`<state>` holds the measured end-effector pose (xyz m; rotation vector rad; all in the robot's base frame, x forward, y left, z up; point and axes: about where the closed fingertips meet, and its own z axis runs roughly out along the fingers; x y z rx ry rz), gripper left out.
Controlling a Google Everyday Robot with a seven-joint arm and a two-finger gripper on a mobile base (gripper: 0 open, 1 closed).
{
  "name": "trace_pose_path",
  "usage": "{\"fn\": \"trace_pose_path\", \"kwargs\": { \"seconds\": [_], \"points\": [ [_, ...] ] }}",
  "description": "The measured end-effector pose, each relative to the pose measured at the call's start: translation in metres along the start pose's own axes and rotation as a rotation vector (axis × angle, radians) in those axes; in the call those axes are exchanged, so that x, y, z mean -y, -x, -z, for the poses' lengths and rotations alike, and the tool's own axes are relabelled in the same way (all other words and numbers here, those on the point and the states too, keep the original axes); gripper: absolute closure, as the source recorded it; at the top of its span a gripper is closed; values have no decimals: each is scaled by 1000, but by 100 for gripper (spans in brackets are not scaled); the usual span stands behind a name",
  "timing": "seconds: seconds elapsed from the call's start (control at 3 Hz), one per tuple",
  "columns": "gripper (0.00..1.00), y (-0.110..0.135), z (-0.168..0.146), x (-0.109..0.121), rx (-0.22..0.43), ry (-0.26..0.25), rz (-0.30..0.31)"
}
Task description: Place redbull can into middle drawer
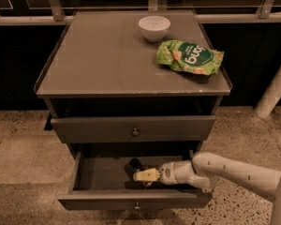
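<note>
Grey open drawer point(99, 173), lower centre, has the hand point(146, 175) reaching in from the right, can point(134, 165) at its tip, low over the floor; grip state can't tell; placing step, next probably release, then back out cleanly.

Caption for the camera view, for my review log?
Gripper inside the open middle drawer; white bowl and green snack bag on cabinet top.
</note>
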<state>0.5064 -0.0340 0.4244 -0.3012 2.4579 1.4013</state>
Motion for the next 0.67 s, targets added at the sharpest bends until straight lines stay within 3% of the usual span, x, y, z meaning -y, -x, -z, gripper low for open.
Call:
{"fn": "trace_pose_path", "kwargs": {
  "seconds": [0.33, 0.67],
  "points": [
    [0, 0, 0, 0, 0, 0, 0],
    [0, 0, 0, 0, 0, 0, 0]
  ]
}}
